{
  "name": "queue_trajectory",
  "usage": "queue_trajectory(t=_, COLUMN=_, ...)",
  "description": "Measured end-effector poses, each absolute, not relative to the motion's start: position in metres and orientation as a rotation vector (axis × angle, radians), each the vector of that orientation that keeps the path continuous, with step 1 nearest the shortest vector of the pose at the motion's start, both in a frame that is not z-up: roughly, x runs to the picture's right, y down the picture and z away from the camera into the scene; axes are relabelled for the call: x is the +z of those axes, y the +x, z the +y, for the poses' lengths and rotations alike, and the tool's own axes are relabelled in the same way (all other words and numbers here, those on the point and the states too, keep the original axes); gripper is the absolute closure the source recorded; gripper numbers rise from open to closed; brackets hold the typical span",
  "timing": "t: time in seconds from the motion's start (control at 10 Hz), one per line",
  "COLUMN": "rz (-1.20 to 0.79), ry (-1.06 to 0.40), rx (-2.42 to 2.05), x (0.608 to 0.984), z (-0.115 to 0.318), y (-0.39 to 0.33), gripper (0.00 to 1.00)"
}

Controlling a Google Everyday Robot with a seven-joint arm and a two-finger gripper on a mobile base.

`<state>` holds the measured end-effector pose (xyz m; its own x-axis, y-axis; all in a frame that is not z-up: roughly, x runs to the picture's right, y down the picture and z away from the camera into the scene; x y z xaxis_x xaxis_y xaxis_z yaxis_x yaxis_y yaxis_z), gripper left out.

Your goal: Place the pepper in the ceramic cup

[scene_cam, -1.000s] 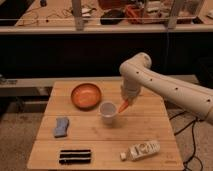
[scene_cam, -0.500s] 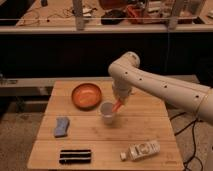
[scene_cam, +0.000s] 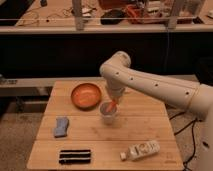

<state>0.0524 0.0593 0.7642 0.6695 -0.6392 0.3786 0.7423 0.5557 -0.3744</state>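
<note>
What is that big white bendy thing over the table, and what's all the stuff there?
That is a robot's arm, seen by one camera looking down at the wooden table. At its end is its hand, right above the little pale cup. The orange pepper slants from the hand down to the cup's mouth; whether it is gripped I cannot tell. Also on the table: an orange bowl, a blue cloth, a black thing and a white bottle lying down.
</note>
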Motion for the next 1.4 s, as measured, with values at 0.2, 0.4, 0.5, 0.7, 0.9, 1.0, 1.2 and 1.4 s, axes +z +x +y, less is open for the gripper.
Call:
queue_trajectory(t=0.2, rz=-0.204, ry=-0.546, rx=-0.838, x=0.765, z=0.06, y=0.044, gripper=0.96)
queue_trajectory(t=0.4, rz=-0.201, ry=-0.554, rx=-0.853, x=0.764, z=0.061, y=0.037, gripper=0.96)
queue_trajectory(t=0.5, rz=-0.199, ry=-0.557, rx=-0.858, x=0.764, z=0.061, y=0.034, gripper=0.96)
queue_trajectory(t=0.7, rz=-0.196, ry=-0.562, rx=-0.869, x=0.763, z=0.061, y=0.033, gripper=0.92)
queue_trajectory(t=0.9, rz=-0.194, ry=-0.567, rx=-0.889, x=0.761, z=0.061, y=0.028, gripper=0.9)
queue_trajectory(t=1.0, rz=-0.193, ry=-0.568, rx=-0.896, x=0.761, z=0.061, y=0.025, gripper=0.9)
queue_trajectory(t=1.2, rz=-0.194, ry=-0.57, rx=-0.906, x=0.761, z=0.061, y=0.026, gripper=0.99)
queue_trajectory(t=1.4, rz=-0.236, ry=-0.541, rx=-0.961, x=0.764, z=0.059, y=0.025, gripper=1.0)
